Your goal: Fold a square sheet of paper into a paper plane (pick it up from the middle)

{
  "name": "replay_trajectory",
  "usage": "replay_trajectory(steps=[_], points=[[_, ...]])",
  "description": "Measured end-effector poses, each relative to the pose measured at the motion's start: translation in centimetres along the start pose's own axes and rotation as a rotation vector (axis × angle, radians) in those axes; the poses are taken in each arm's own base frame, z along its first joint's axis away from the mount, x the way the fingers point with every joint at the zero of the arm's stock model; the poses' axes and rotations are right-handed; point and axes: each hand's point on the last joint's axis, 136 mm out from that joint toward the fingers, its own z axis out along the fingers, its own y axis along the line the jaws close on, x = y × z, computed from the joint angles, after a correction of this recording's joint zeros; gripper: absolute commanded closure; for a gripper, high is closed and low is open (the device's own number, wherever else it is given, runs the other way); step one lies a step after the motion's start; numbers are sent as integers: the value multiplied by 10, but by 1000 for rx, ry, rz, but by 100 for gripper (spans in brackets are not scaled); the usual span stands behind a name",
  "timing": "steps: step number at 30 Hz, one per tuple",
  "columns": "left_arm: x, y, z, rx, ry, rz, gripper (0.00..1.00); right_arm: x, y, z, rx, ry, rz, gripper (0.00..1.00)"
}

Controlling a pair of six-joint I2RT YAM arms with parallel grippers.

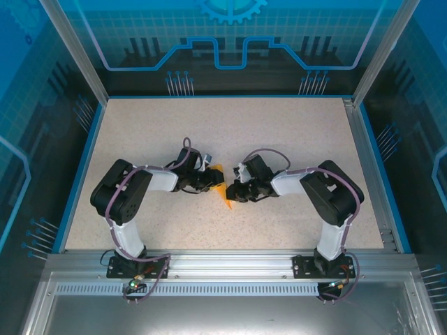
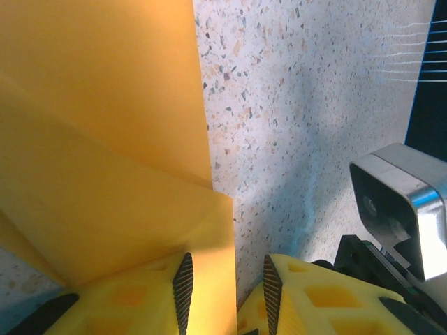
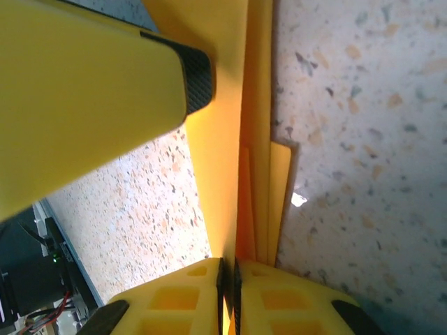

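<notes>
Right pincer (image 3: 228,272): slightly open around the sheet of paper (image 3: 230,139), around its folded layers.
Surface (image 1: 279,132): speckled; the paper sits midway between both pincers.
Left pincer (image 2: 227,283): part-spread around the paper's edge, not gripping.
Risk: we judge the layers may slip or tear if the pincers pull apart.
Hidden: we cannot read the crease pattern.
</notes>
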Motion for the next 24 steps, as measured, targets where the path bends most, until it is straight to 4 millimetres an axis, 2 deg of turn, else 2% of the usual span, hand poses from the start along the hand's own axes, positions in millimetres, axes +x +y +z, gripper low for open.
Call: replay_trajectory(steps=[6, 18, 24], points=[[0, 0, 0, -6, 6, -5, 65, 2, -5, -1, 32, 11, -9, 91], [1, 1, 0, -16, 14, -11, 65, 6, -2, -1, 83, 28, -40, 85], [2, 2, 0, -22, 19, -17, 65, 11, -3, -1, 149, 58, -67, 88]])
